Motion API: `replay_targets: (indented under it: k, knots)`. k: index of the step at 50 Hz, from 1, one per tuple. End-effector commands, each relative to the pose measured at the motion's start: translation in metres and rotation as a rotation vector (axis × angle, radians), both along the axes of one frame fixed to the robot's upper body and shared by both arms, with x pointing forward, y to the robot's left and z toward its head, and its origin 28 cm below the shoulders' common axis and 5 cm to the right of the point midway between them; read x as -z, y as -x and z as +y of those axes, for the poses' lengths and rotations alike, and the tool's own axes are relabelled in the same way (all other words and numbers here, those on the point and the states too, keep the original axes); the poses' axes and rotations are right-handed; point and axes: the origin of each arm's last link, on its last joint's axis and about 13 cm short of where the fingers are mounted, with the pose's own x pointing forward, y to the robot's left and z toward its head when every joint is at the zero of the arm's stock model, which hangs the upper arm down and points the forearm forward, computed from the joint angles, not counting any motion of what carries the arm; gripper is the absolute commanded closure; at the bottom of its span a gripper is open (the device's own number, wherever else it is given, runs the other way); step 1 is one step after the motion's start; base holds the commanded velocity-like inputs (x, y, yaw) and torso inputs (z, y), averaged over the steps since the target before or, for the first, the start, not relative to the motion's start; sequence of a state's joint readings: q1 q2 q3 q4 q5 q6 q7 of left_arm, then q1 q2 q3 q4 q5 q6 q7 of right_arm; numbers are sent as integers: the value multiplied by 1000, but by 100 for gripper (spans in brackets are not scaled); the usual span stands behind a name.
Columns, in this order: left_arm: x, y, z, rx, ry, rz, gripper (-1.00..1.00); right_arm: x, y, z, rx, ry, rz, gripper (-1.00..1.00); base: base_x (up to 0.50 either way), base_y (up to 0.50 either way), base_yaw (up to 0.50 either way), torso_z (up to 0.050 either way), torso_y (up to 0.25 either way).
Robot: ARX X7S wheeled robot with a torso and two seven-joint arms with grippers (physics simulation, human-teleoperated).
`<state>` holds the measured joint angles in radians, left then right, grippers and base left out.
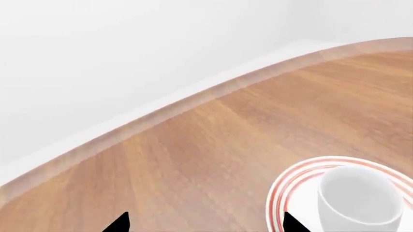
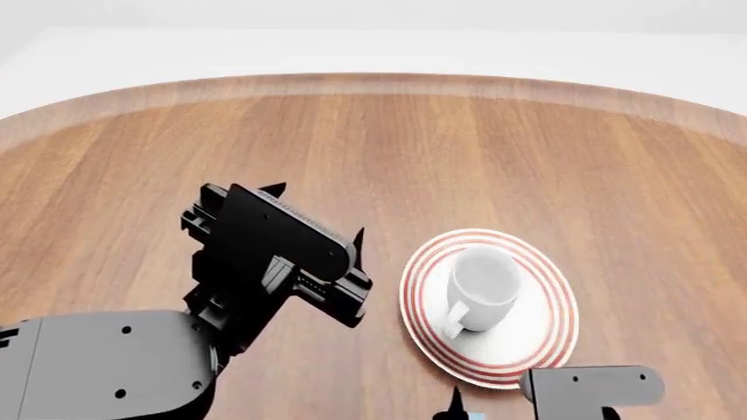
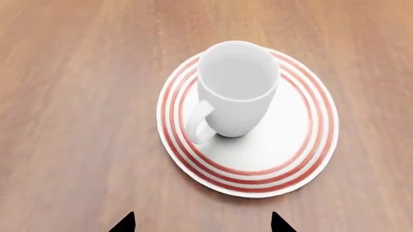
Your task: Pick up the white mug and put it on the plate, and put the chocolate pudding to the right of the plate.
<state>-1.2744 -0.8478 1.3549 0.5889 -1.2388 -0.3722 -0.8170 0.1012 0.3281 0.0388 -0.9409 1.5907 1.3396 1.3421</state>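
While the white mug (image 3: 237,89) stands on the plate (image 3: 303,154) just ahead of the right gripper (image 3: 201,223), both grippers' jaws stand apart, empty. Glossy, hard ceramic — likely slippery and breakable; the handle offers the surest hold.

You are looking at a glossy white ceramic mug (image 3: 235,89) on a smooth red-ringed plate (image 3: 293,150), a satin wood-grain table (image 2: 526,149), and matt black grippers (image 2: 315,214)

I see a round wooden table (image 2: 491,140) with warm brown grain running away from me and a paler, glossy band along its curved edge. Beyond it the surroundings (image 2: 373,35) are plain white, evenly lit, without visible detail.
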Motion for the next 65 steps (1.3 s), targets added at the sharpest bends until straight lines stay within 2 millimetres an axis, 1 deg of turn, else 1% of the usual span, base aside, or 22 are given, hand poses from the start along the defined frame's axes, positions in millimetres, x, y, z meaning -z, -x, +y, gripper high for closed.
replay_targets:
  k: [1, 20, 28, 35, 41, 50, 59, 65]
  knots:
    - [2, 0, -1, 1, -1, 5, -100, -6, 7, 6, -60, -38, 50, -100, 0, 0, 0, 0, 0]
    - [6, 0, -1, -1, -7, 9, -100, -5, 8, 16, -80, -101, 94, -100, 0, 0, 0, 0, 0]
    - [5, 0, 0, -4, -4, 9, -100, -7, 2, 16, -40, -122, 129, -100, 0, 0, 0, 0, 0]
    - [6, 0, 0, -4, 1, 13, -100, 1, 0, 14, 16, -121, 186, -100, 0, 0, 0, 0, 0]
    - [8, 0, 0, -6, 3, 16, -100, 6, -2, 13, 39, -120, 201, -100, 0, 0, 0, 0, 0]
    - [10, -1, 1, -9, 8, 22, -100, 16, -2, 14, 34, -131, 241, -100, 0, 0, 0, 0, 0]
    - [11, -2, 1, -13, 13, 26, -100, 16, -3, 15, 12, -143, 239, -100, 0, 0, 0, 0, 0]
    - [13, -2, 1, -15, 16, 29, -100, 24, -4, 15, 7, -140, 270, -100, 0, 0, 0, 0, 0]
